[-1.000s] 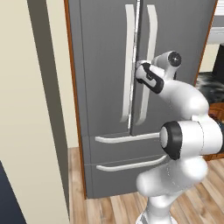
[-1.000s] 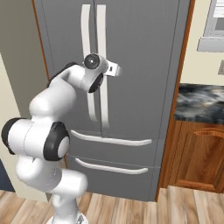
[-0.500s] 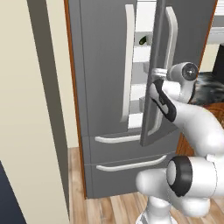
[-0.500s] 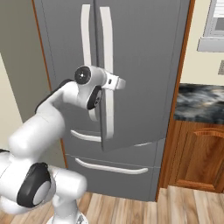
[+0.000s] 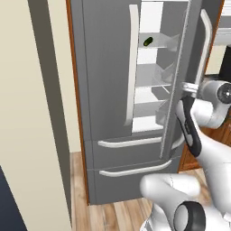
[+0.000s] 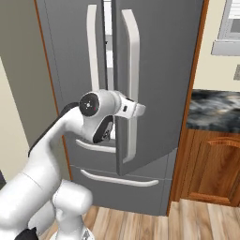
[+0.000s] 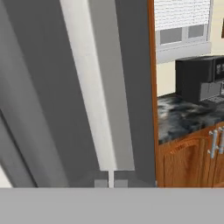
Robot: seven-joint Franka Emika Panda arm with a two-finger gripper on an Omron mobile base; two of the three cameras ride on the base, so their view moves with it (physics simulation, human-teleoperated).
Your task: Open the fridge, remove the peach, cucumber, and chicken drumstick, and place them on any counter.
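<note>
Left base view: tall dark grey fridge (image 5: 108, 90), right door ajar.
I keep the hand (image 6: 140, 110) shut on its pale curved handle (image 6: 132, 84), levering it outward.

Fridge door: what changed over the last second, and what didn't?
The fridge's right door went from closed to swung partly open, pulled by the gripper, whose fingers have closed; white shelves and the cucumber on an upper shelf now show. The left door and both lower drawers stayed shut.

Glossy white rounded arm (image 6: 51, 154), dark joint rings, black round cap, perhaps black cable
</note>
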